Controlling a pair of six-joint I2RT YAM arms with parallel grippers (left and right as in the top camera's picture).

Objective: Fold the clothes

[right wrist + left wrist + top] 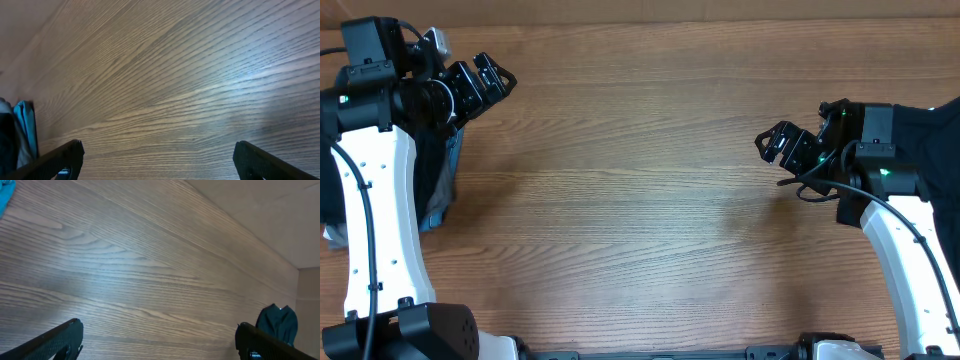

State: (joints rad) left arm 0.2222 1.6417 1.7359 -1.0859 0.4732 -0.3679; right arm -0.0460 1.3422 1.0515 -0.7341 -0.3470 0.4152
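Clothes (942, 140) in two piles at opposite ends of wooden table (640, 220); black pile (935, 170) at right edge, partly under my right arm (910, 260); dark-and-blue pile (445, 165) at left edge, partly under my left arm (380, 200), light-blue bit at its near end; left claw (492, 78) spread wide, gripping nothing, over far-left wood beside its pile; right claw (772, 150) spread wide too, nothing between fingers, just off black pile, pointing toward table middle.

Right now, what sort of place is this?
Probably a robotics lab workbench rather than a home: a wood-grain table, a white left arm and right arm reaching over it, and clothes heaped at the left and right edges.
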